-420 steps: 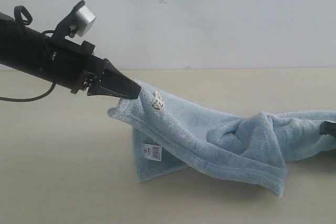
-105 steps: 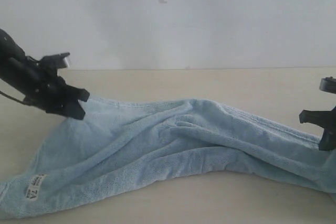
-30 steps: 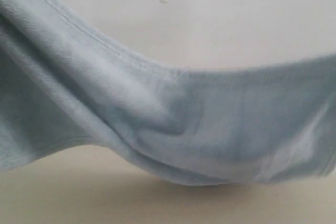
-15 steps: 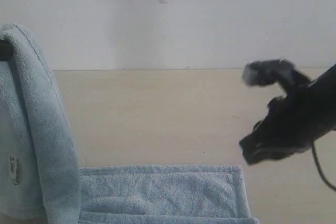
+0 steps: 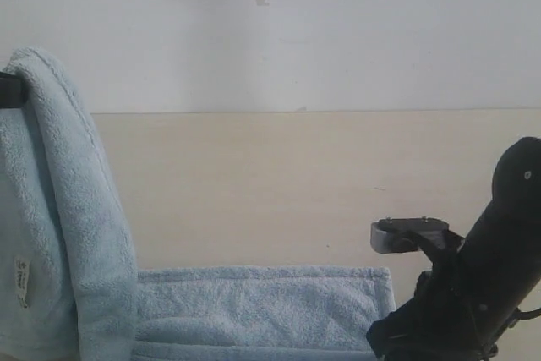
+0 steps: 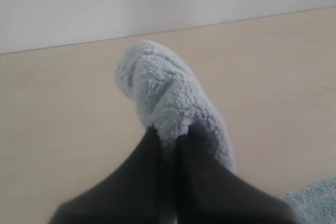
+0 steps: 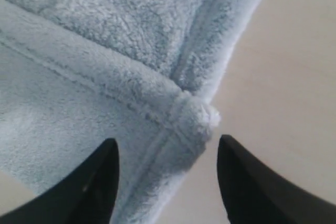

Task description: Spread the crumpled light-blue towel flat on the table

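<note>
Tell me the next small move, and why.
Probably close the right gripper on the towel's corner: the left one is shut on the towel, which hangs raised, while the right gripper stands open over a corner already lying on the table.

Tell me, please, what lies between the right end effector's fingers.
A hemmed corner of the towel, lying on the table, shows between them in the right wrist view; the right end effector is open.

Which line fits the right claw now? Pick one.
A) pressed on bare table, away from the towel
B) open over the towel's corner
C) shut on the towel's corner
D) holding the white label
B: the right claw has its jaws apart on either side of a hemmed corner of the towel, gripping nothing.
</note>
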You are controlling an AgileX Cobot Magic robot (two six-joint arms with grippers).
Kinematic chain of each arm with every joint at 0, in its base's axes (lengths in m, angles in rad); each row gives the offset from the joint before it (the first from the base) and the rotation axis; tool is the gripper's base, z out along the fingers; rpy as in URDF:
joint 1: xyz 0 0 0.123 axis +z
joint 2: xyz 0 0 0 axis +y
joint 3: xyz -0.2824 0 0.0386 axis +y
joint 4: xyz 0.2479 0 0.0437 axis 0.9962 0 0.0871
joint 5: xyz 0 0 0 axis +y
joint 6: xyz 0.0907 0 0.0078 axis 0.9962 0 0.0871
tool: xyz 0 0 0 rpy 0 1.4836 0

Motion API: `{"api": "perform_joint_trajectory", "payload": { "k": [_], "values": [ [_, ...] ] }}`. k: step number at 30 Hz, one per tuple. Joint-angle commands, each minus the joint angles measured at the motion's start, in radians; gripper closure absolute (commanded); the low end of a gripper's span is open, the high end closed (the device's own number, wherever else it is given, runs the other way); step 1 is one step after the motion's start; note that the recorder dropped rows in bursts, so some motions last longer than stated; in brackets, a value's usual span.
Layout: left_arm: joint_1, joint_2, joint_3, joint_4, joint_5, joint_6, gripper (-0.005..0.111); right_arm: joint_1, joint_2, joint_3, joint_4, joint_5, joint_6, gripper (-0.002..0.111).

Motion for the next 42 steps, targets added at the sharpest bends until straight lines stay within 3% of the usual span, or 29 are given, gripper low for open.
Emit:
{"api": "perform_joint_trajectory", "payload": {
  "k": [1,4,8,17,26,32,38,42],
  "values": [
    [-0.002,0.000,-0.012,-0.010,0.025,-0.001,0.103,0.001,0.037,0.004,0.068,-0.013,-0.054,0.054],
    [-0.002,0.000,-0.012,-0.010,0.025,-0.001,0.103,0.001,0.039,0.004,0.099,-0.013,-0.054,0.063],
    [-0.002,0.000,-0.012,-0.010,0.013,-0.001,0.103,0.001,0.039,-0.029,0.087,0.007,-0.083,0.108],
    [-0.002,-0.045,-0.012,-0.007,0.021,-0.001,0.103,0.001,-0.121,-0.076,-0.070,0.011,-0.007,0.109],
    [-0.002,-0.327,-0.012,-0.014,0.023,-0.001,0.103,0.001,-0.773,-0.151,-0.259,0.172,0.162,0.109],
    [-0.002,-0.391,-0.012,-0.014,-0.122,-0.004,0.103,0.001,-1.120,-0.335,-0.353,-0.013,0.261,0.109],
    [-0.002,-0.139,-0.012,-0.009,-0.220,0.012,0.103,0.001,-0.968,-0.450,-0.874,0.111,0.494,0.109],
    [-0.002,0.130,-0.016,-0.006,-0.314,0.026,0.103,0.001,-0.677,-0.450,-0.997,0.113,0.546,0.109]
  ]
}}
